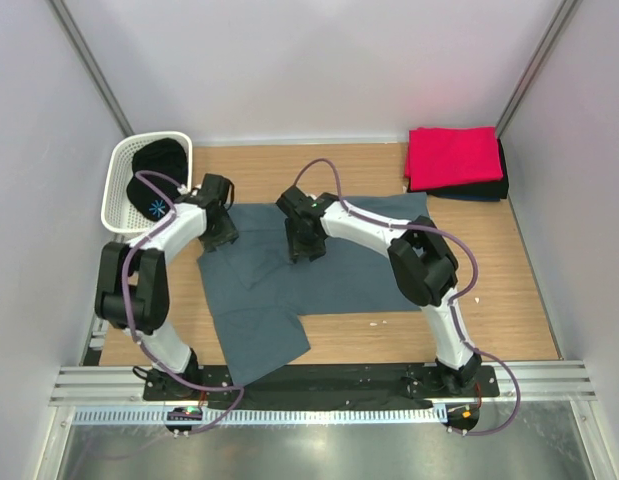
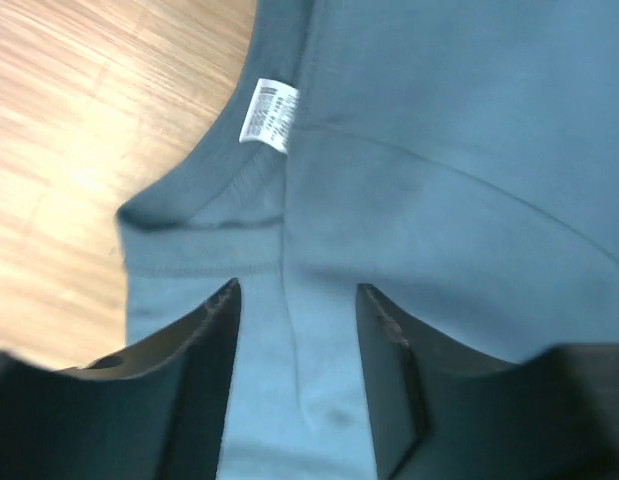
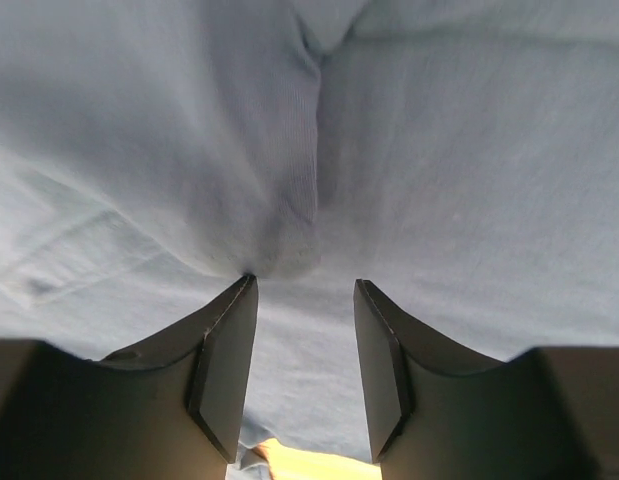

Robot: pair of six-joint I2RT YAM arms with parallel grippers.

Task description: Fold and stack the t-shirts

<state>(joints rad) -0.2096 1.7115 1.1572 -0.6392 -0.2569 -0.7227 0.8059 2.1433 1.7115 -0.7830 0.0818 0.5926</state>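
Note:
The large slate blue-grey t-shirt (image 1: 274,295) lies spread on the wooden table, partly folded, with one part hanging toward the front edge. My left gripper (image 1: 222,233) is open and low over its left upper edge. In the left wrist view the open left gripper (image 2: 297,300) straddles the shirt (image 2: 439,170) just below the collar and its white label (image 2: 269,115). My right gripper (image 1: 305,247) is open over the shirt's upper middle. In the right wrist view the right gripper (image 3: 304,290) sits on a ridge of the cloth (image 3: 439,150). A folded red t-shirt (image 1: 453,153) lies on dark folded shirts (image 1: 489,188) at the back right.
A white perforated basket (image 1: 119,185) stands at the back left and holds a black garment (image 1: 157,160). Bare wooden table (image 1: 389,335) shows to the right of the shirt and in the left wrist view (image 2: 69,130). Grey walls enclose the workspace.

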